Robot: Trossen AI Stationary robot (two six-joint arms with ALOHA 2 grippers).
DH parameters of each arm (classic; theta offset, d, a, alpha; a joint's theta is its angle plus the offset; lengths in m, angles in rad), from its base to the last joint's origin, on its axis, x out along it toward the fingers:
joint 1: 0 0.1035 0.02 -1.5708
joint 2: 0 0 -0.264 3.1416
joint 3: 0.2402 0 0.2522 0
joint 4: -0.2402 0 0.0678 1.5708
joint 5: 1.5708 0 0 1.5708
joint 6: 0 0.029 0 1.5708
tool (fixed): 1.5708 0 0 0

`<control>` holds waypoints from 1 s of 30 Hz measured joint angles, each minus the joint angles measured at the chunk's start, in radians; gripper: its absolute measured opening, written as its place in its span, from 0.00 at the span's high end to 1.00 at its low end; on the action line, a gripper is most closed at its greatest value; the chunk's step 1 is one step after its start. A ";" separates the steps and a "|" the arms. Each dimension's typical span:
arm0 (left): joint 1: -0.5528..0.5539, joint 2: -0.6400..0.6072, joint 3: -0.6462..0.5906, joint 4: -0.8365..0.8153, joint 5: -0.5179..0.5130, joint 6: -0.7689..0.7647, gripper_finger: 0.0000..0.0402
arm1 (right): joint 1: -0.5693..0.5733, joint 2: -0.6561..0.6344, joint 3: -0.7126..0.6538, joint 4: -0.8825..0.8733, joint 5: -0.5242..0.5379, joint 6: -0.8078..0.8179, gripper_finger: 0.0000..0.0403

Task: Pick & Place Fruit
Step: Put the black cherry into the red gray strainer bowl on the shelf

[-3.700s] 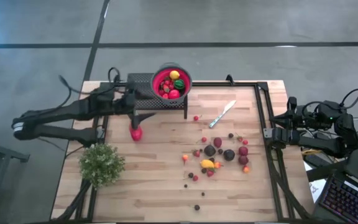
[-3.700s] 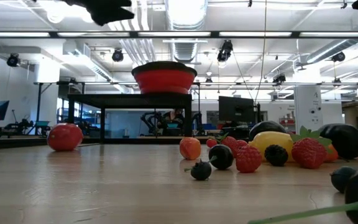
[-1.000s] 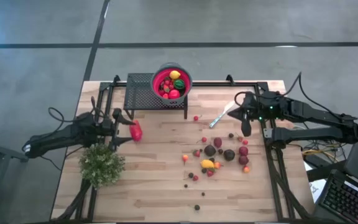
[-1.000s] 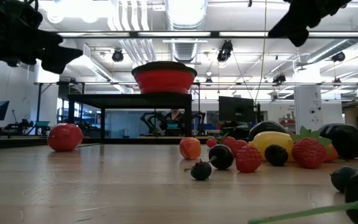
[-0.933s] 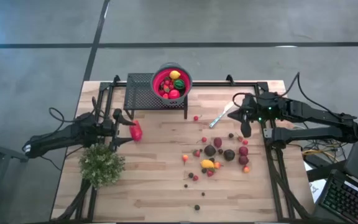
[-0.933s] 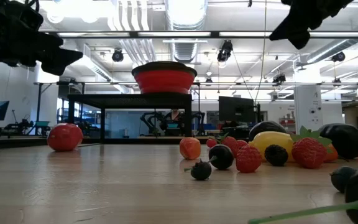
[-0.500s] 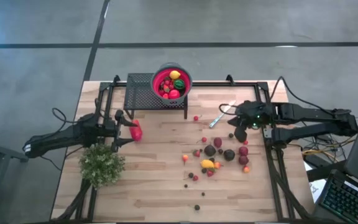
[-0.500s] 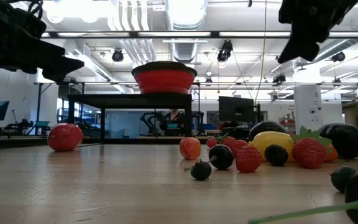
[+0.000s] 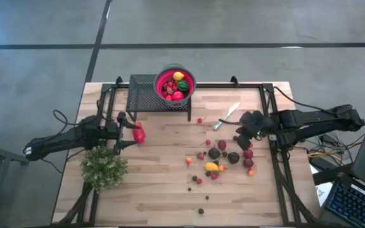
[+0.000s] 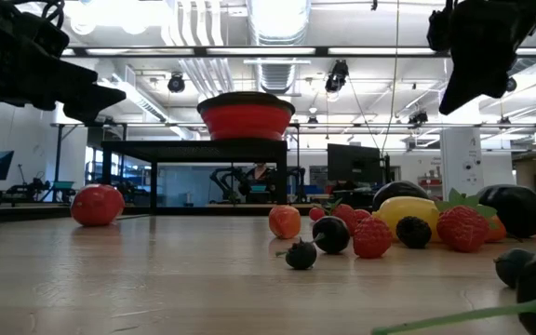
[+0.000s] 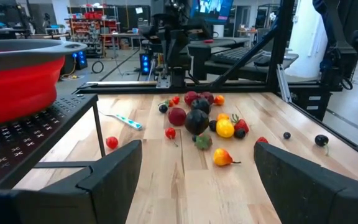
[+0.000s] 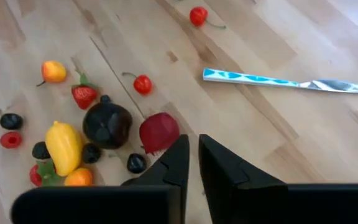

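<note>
Several small toy fruits lie loose on the wooden table, right of centre, and more fill the red bowl on the black mesh stand. The larger red piece rests on the table at the left. My left gripper hangs open, level, above and just left of that piece, which its wrist view does not show. My right gripper hovers tilted down over the cluster's far right part. Its fingers are shut but for a thin slit, with nothing between them, above a dark red fruit.
A silver knife lies on the table beyond the cluster. A bushy green plant stands near the left edge, just nearer than my left gripper. Black frame rails run along the table's sides. Bare wood lies between the red piece and the cluster.
My right gripper has come down and toward the table's middle, onto the far right part of the fruit cluster. It has tipped to point more steeply down and has rolled about its own axis. The fruit has not moved.
</note>
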 joint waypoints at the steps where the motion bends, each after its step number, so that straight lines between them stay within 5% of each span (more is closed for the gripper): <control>1: 0.000 0.000 0.000 0.000 0.000 0.000 0.21 | 0.009 0.007 0.000 0.000 0.009 0.006 0.89; 18: 0.000 0.000 -0.003 0.028 0.001 -0.001 0.21 | 0.093 0.068 -0.067 -0.105 0.018 0.205 0.57; 30: 0.000 0.000 -0.003 0.029 0.001 -0.001 0.21 | 0.098 0.069 -0.268 0.128 0.044 0.245 0.56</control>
